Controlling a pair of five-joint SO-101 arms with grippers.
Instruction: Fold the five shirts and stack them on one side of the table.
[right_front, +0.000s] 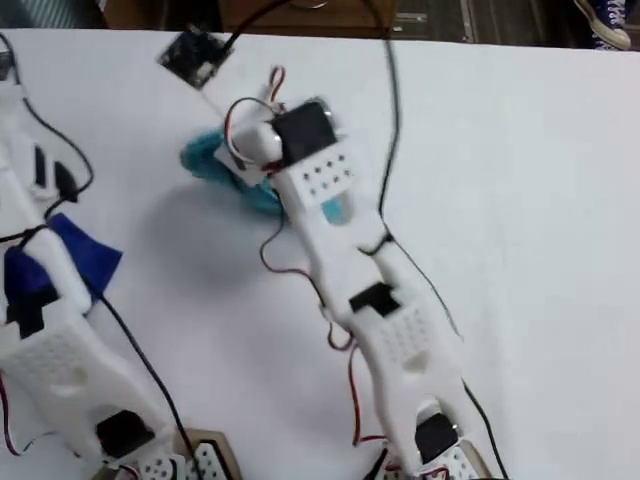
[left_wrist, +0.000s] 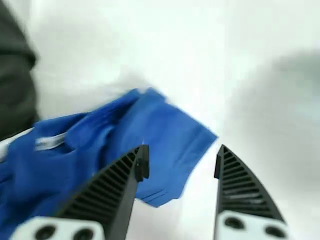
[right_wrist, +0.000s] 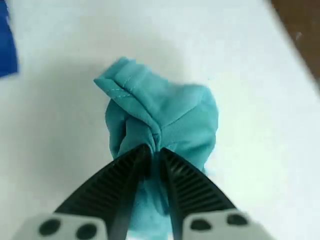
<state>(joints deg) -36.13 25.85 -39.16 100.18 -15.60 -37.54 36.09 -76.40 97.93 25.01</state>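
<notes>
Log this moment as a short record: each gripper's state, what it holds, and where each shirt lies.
left gripper: open, nothing between the jaws, one finger over the blue shirt's edge
right gripper: shut, pinching a gather of the teal shirt
blue shirt: crumpled, at the table's left side in the high view, beside the left arm
teal shirt: bunched, mid-table toward the far edge
table: white
fold status: neither shirt is folded yet

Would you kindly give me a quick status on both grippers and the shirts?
Right gripper shut on teal shirt. Left gripper open by blue shirt. Black cable crosses the table nearby.
</notes>
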